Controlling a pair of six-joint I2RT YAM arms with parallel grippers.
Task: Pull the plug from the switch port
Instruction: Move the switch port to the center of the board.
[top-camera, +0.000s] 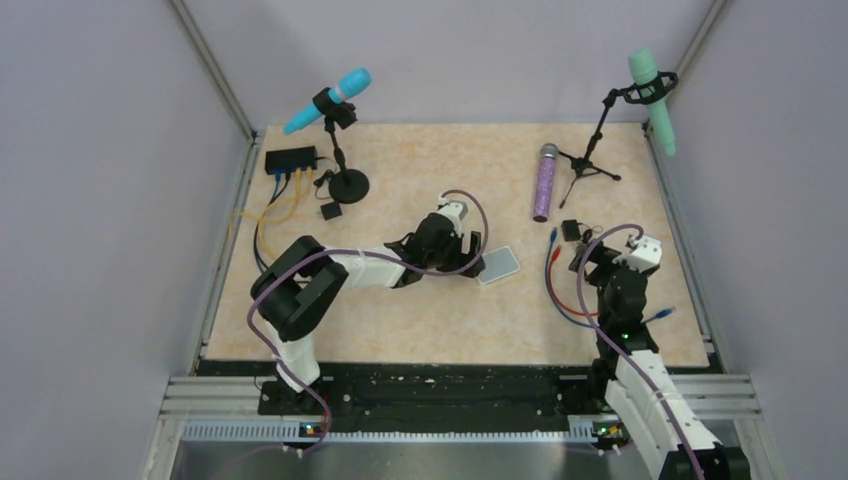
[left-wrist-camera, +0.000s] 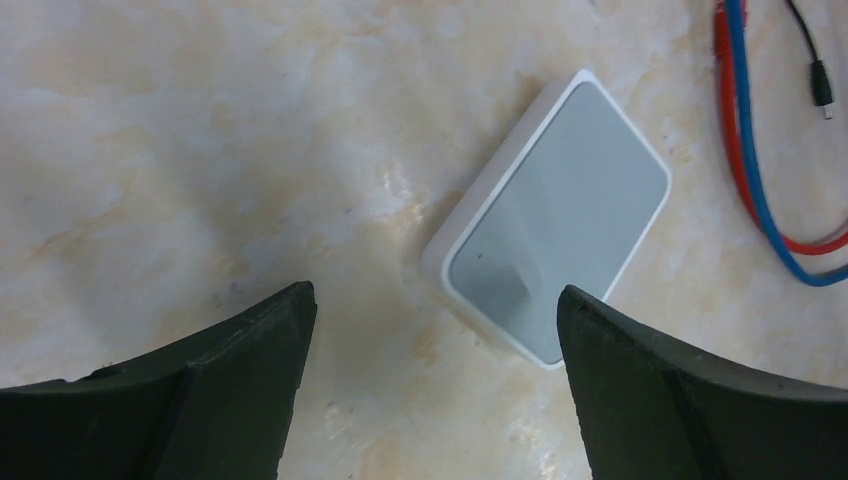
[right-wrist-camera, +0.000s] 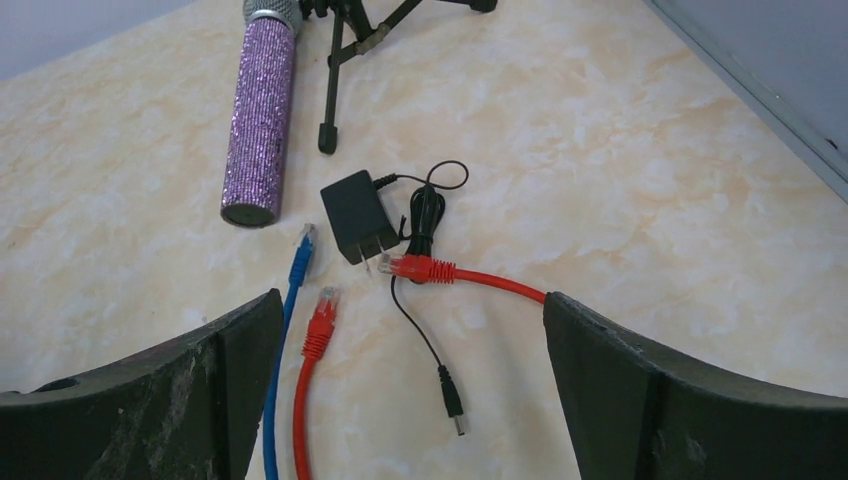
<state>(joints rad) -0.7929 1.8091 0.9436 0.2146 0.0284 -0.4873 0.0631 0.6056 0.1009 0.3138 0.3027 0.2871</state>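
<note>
Black box in the far corner: that's the switch, at about ten o'clock on the surface in the overhead view. A blue cable and a yellow cable run out of its six o'clock edge and curl toward the left wall. The plugs themselves are too small to make out from up there.

Neither arm is near it. The left arm reaches into the middle of the surface, its jaws wide apart and empty. They hang over a pale grey pad, which the wrist view shows lying flat and ungripped. At three o'clock, the right arm has its jaws apart and empty too. They look down on a black adapter, a red cable with a loose end and a purple microphone, none of it plugged into anything.

My read is that the left arm is already on the move and the plug is untouched. The left arm looks like the one for the job, since the switch lies off toward its ten o'clock. The next move calls for swinging that way, skirting the round stand base and the small black block. The jaws then need to close on one plug right at the socket and draw it straight back toward six o'clock. The box looks light, so it may drag along unless the pull is clean.
</note>
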